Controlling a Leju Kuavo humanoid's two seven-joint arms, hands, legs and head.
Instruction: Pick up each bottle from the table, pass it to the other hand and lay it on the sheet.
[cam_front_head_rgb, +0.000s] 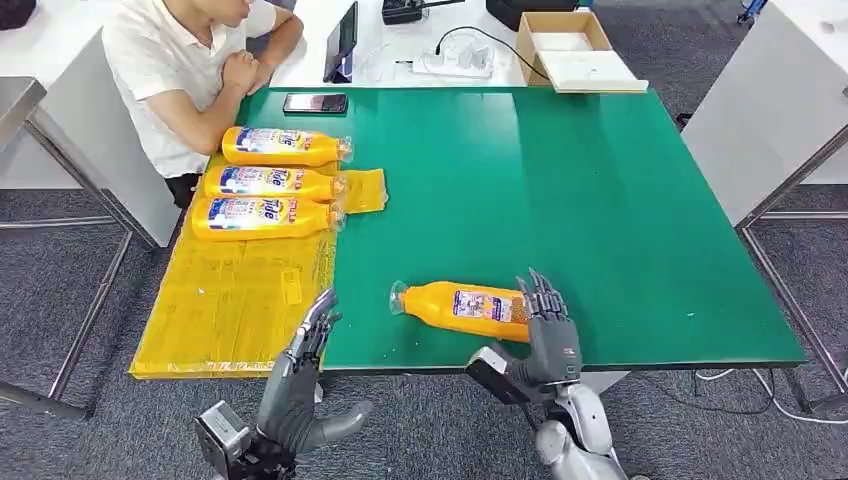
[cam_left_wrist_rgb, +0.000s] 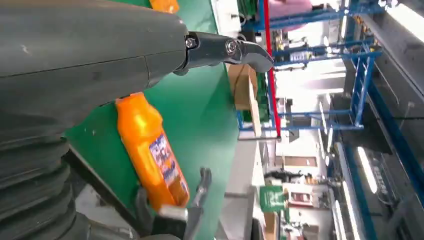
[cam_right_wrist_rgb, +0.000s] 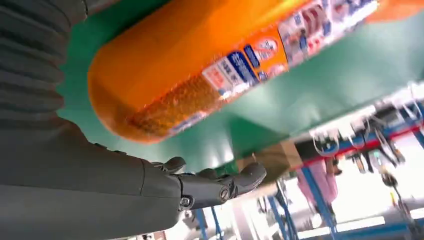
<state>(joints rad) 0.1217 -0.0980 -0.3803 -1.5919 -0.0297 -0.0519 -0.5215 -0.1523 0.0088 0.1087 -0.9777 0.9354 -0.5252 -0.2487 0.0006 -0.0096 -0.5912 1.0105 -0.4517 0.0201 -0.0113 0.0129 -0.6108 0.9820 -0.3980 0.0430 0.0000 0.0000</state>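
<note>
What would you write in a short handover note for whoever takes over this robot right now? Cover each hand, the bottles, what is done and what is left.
Left hand: open, holds nothing, raised at the table's near edge beside the yellow sheet.
Right hand: open, fingers spread at the base end of the fourth bottle; no grip yet.
Bottles: three bottles lie side by side on the far end of the sheet. The fourth lies on its side on the green table, near the front edge.
Done: three laid on the sheet.
Left: grip the fourth with the right hand, pass it to the left, lay it on the sheet.
</note>
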